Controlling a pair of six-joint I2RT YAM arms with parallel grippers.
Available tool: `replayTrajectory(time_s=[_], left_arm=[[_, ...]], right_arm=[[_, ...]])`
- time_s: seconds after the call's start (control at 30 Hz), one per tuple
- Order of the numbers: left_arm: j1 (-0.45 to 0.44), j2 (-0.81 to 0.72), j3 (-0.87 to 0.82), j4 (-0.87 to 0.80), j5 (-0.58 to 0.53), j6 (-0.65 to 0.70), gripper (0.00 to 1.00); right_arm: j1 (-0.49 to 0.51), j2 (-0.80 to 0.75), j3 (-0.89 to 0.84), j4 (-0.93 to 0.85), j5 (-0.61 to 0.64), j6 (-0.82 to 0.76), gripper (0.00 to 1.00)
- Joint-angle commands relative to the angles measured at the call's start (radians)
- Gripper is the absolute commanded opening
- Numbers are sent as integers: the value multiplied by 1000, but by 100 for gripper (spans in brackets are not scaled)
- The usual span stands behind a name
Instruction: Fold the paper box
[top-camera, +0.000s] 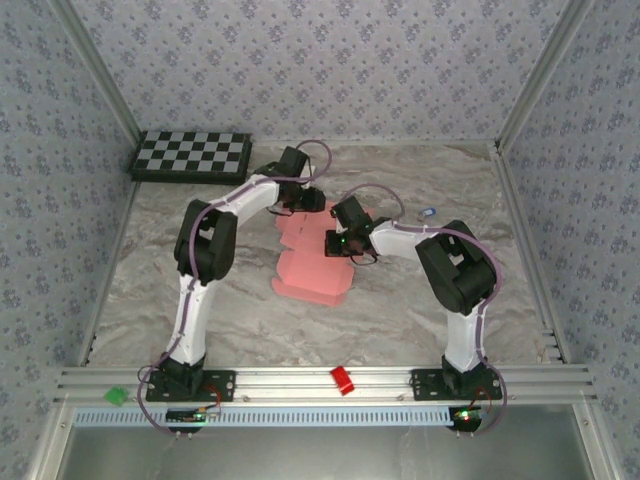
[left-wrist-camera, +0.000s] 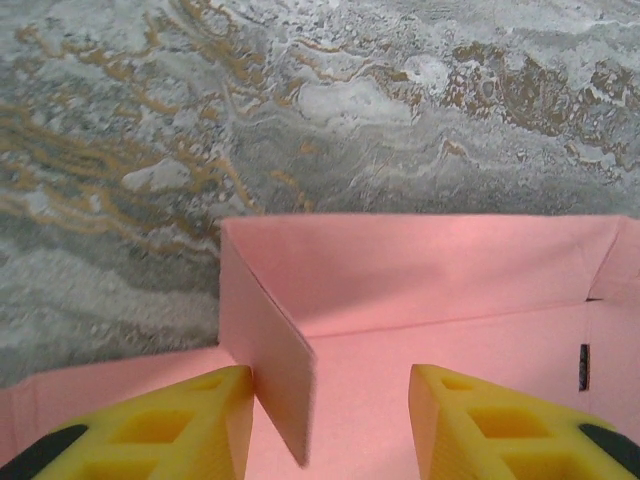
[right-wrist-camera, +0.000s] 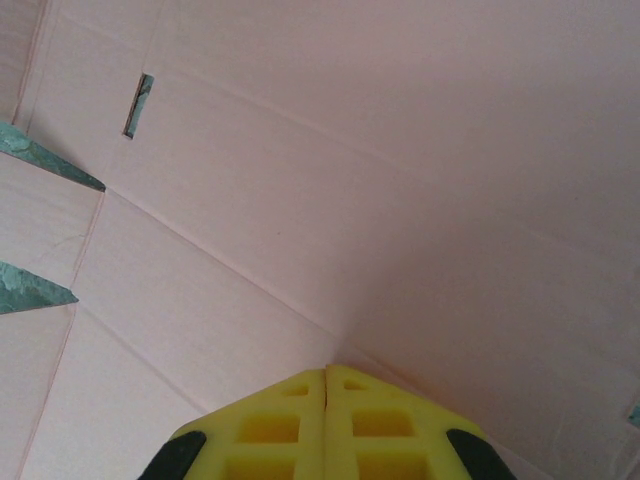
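Observation:
The pink paper box (top-camera: 312, 272) lies partly folded in the middle of the marble table (top-camera: 150, 270). My left gripper (top-camera: 308, 200) hangs over its far end. In the left wrist view this gripper (left-wrist-camera: 330, 385) is open; an upright pink side flap (left-wrist-camera: 270, 350) stands between the fingers, against the inner face of the left finger (left-wrist-camera: 215, 410). A raised back wall (left-wrist-camera: 420, 270) of the box stands beyond. My right gripper (top-camera: 340, 243) is shut with nothing in it. Its joined tips (right-wrist-camera: 327, 372) press down on the pink card (right-wrist-camera: 350, 200) at a crease.
A checkerboard (top-camera: 192, 155) lies at the back left. A small blue object (top-camera: 427, 213) sits right of the box. A red block (top-camera: 342, 380) and a green piece (top-camera: 117, 396) rest on the front rail. Patterned walls close in three sides.

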Motion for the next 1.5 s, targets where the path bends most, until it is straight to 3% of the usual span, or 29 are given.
replayTrajectory(time_s=[0.0,0.3,0.63,0.87,1.47], left_arm=[[4,-146,-48,7,-56,-14,45],[28,-439,-364,31,-183,-64,50],[45,-613,-632,33,-129,-171,59],[46,-582,-708,111,-49,-242,58],[40,-422,-658,170,53,-274,48]], right_arm=[[-7,23,-46,-137,24,12,0],[-10,-10,-72,-148,34,14,0],[-11,-14,-96,-139,46,38,0],[-6,-9,-86,-150,50,36,0],[-6,-8,-83,-153,52,35,0]])
